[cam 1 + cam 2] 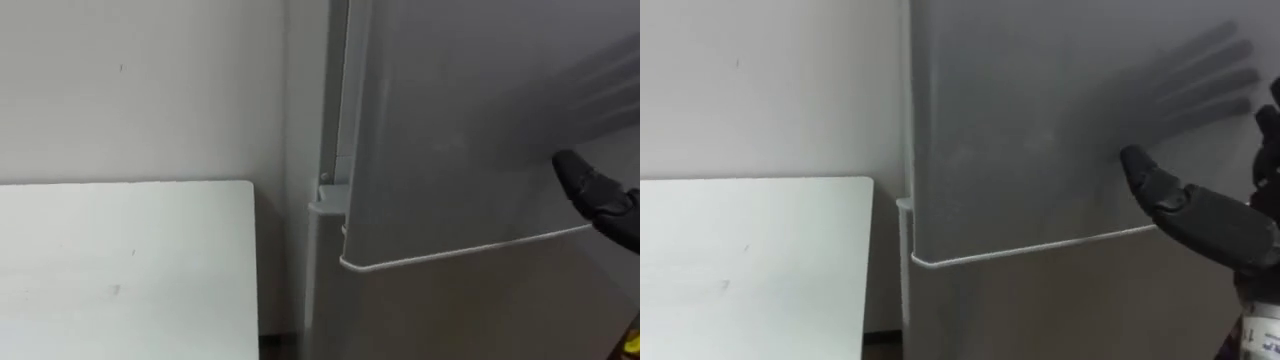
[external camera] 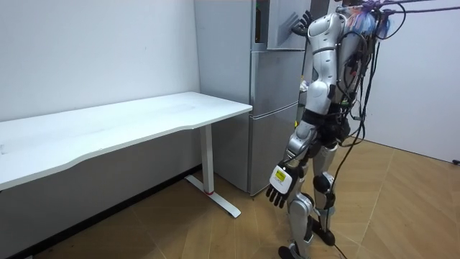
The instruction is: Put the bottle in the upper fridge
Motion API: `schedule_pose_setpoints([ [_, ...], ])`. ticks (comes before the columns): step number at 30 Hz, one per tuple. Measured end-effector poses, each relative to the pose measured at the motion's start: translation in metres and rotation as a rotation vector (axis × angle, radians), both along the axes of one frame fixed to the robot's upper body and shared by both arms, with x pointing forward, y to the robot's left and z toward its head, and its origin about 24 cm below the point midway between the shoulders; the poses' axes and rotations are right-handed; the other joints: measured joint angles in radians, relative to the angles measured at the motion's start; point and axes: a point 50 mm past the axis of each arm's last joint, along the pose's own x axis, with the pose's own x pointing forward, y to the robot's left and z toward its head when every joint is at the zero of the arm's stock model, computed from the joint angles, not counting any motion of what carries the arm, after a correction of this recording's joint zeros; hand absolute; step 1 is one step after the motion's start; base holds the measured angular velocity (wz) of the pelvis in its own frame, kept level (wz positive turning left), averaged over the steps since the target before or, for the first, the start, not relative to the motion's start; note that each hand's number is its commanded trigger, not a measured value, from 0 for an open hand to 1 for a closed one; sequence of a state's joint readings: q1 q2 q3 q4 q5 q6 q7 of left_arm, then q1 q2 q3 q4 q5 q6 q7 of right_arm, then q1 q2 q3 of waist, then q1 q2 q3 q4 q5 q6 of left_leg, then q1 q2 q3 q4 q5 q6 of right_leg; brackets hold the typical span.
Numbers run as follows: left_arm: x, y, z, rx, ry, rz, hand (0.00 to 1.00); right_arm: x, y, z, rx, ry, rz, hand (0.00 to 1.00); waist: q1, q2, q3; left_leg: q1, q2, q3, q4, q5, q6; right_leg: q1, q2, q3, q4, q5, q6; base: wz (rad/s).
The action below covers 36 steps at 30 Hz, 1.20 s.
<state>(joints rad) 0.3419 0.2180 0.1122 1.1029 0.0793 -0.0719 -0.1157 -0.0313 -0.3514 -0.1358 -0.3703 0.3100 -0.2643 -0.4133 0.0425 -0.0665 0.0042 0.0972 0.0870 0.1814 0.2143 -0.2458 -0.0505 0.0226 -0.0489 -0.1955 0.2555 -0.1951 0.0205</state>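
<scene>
Grey fridge (image 1: 450,310) by the right far corner of the white desk (image 1: 120,260); its upper door (image 1: 460,130) is ajar, the right hand (image 1: 1215,225) against it, fingers straight. The left hand (image 2: 279,183) hangs relaxed, empty. Cannot tell where the bottle is.

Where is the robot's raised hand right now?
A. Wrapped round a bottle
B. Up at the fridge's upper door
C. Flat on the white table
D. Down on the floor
B: the right hand, its fingers straight and spread, is up at the grey upper fridge door and holds nothing.
</scene>
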Motion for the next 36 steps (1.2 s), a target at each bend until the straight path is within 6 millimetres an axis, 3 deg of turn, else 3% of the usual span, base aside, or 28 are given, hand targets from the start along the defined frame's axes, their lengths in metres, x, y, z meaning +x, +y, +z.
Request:
schedule_pose_setpoints([
  [10, 0.007, -0.001, -0.001, -0.011, -0.003, -0.023, 0.00, 0.005, 0.011, -0.003, -0.080, 0.026, 0.061, 0.00, 0.022, 0.016, 0.0028, -0.004, 0.002, -0.001, 0.001, 0.000, 0.000, 0.004, 0.001, -0.008, -0.001, 0.002, -0.003, 0.00],
  [16, 0.011, -0.003, -0.002, -0.021, 0.009, -0.047, 0.00, 0.019, 0.015, -0.007, -0.108, 0.048, 0.066, 0.00, 0.022, 0.019, 0.0057, 0.005, 0.003, -0.001, 0.007, 0.000, 0.000, 0.014, 0.000, -0.009, 0.000, 0.003, -0.004, 0.00],
  [23, 0.013, 0.000, -0.002, -0.020, 0.011, -0.065, 0.00, 0.029, 0.015, -0.011, -0.145, 0.073, 0.050, 0.00, 0.043, 0.018, 0.0065, 0.001, 0.004, -0.015, 0.006, 0.000, -0.001, 0.015, 0.000, -0.020, -0.001, 0.004, -0.006, 0.04],
  [36, 0.020, 0.005, -0.001, -0.018, 0.036, -0.077, 0.00, 0.036, 0.011, -0.027, -0.215, 0.145, 0.029, 0.00, 0.045, 0.003, 0.0090, 0.014, 0.005, -0.018, 0.007, 0.000, -0.002, 0.031, 0.000, -0.025, 0.001, 0.002, -0.007, 0.01],
])
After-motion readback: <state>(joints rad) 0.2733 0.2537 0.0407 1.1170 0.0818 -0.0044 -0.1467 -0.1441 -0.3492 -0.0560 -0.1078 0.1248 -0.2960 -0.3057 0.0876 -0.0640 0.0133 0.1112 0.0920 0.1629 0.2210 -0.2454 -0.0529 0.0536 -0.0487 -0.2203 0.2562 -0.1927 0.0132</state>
